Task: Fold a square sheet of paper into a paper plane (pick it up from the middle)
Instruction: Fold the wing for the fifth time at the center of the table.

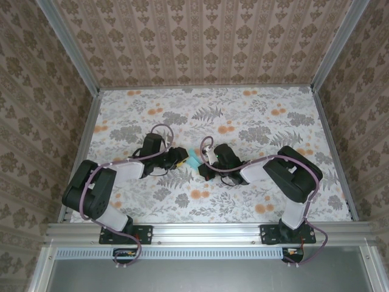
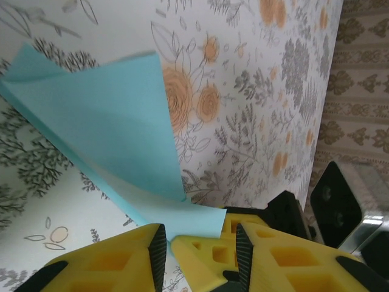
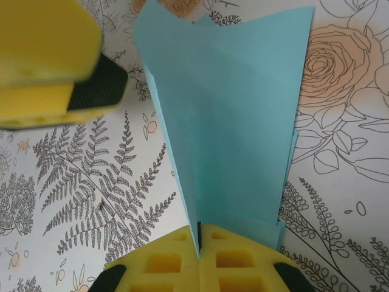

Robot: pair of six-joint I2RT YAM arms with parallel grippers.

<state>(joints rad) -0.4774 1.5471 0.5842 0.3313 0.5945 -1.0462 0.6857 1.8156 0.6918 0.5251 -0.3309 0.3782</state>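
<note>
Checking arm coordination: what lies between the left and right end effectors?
Top external view: the folded turquoise-blue paper sheet lies between the left end effector and the right end effector. Right wrist view shows the right one shut on it.

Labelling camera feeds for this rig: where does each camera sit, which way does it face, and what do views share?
Top external: above and behind the bases, looking down on the table, left arm and right arm.
Left wrist: on the left arm, looking along its yellow fingers at the sheet of paper.
Right wrist: on the right arm, looking past the right gripper, shut on the sheet; the other arm's finger shows upper left.
Shared: both wrist views show the sheet over the floral table.
</note>
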